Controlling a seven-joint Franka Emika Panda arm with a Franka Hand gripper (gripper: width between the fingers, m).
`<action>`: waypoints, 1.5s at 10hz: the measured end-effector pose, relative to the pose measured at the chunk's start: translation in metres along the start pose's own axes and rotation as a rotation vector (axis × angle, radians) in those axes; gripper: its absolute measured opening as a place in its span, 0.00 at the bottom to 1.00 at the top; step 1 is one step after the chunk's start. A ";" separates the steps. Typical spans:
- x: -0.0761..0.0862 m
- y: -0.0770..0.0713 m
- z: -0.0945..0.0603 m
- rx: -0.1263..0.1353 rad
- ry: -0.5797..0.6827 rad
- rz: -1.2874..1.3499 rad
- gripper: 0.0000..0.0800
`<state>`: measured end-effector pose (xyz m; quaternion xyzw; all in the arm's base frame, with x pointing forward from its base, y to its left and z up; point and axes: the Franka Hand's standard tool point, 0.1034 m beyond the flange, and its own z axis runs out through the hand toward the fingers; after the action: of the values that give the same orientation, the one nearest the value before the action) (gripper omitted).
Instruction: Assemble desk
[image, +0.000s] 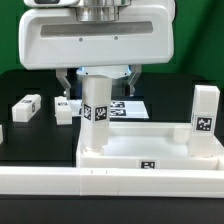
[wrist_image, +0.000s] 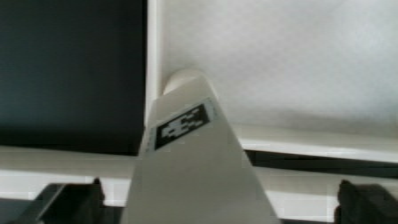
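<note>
1. i see the gripper (image: 98, 88) hanging straight above one corner of the desk top (image: 150, 140). its two dark fingers (image: 66, 82) are spread wide apart and grip nothing.
2. the upright leg (image: 96, 128) stands directly beneath the gripper, between the fingers. in the exterior view there is a clear gap from it to each finger.
3. the wrist view agrees: the upright leg rises toward the camera with its tag (wrist_image: 180, 126) facing up the frame, and both fingertips stand off its sides without touching.
4. the foot of that leg meets the desk top at the corner under the gripper. i cannot tell how deep it sits in the socket.
5. the desk top lies flat on the black table (wrist_image: 71, 70), rim up, and reaches away from the gripper toward the exterior view's right.
6. a second leg (image: 205, 112) stands upright on the desk top's far corner, well apart from the gripper on the exterior view's right.
7. on the other side of the gripper, two legs lie on the table: the near loose leg (image: 65, 111) just beside the finger, and the far loose leg (image: 25, 107) further out.
8. the marker board (image: 127, 107) lies flat behind the gripper.
9. the rail (image: 110, 182) runs along the front, just beside the desk top's near edge.
</note>
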<state>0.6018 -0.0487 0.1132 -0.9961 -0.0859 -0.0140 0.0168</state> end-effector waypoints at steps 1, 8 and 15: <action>0.002 0.002 -0.001 -0.013 0.008 -0.089 0.81; 0.003 0.004 -0.001 -0.017 0.015 -0.166 0.36; 0.000 0.009 0.000 0.011 0.017 0.299 0.36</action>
<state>0.6035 -0.0574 0.1132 -0.9975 0.0637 -0.0192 0.0248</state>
